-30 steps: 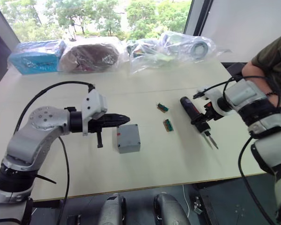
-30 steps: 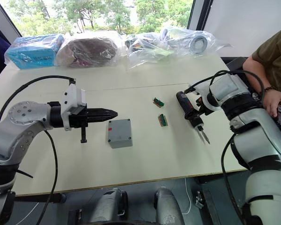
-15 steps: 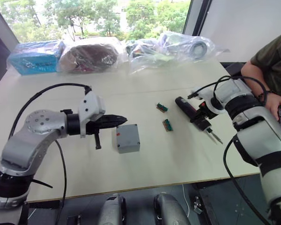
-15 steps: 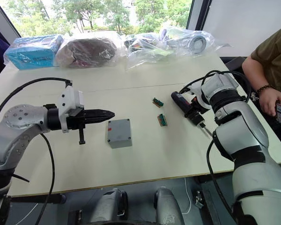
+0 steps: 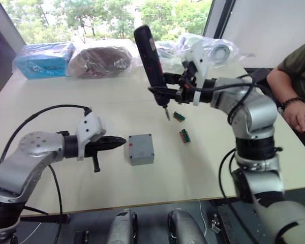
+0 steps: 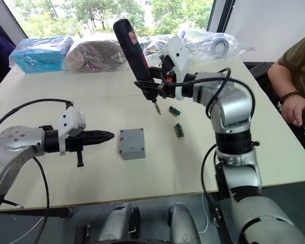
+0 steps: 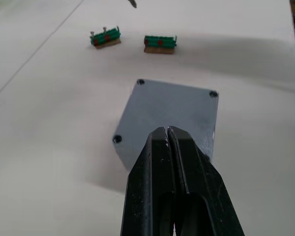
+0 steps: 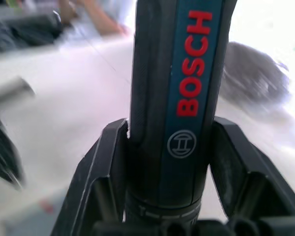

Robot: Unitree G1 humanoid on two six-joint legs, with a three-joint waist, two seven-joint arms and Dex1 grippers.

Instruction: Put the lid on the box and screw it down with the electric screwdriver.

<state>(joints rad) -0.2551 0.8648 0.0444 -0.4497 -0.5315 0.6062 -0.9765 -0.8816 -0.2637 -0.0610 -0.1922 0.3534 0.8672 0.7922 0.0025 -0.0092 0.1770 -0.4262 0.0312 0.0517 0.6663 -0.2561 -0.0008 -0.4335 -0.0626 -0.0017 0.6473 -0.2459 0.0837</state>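
The box (image 5: 141, 149) sat on the table (image 5: 203, 168) with the lid (image 7: 169, 115) already on top of it. The lid lay flat, and small dark screw holes showed at its corners.

The left gripper (image 5: 120, 141) was just beside the box, on the robot's left of it, pointing at its side. Its two black fingers (image 7: 157, 167) were pressed together with nothing between them. I could not tell if the tip touched the box.

The right gripper (image 5: 169, 91) was up in the air, above and behind the box. It squeezed the screwdriver (image 5: 150, 58) around its lower part. The screwdriver stood almost upright, a bit tilted, with its thin metal bit pointing down at the table. The bit hung in the air, well apart from the box. Red letters on its side read BOSCH.

Two small green pieces (image 5: 181, 126) lay on the table near the box, on the robot's right of it.

A person's arm (image 5: 295, 96) rested at the table's edge, far to the right of the box.
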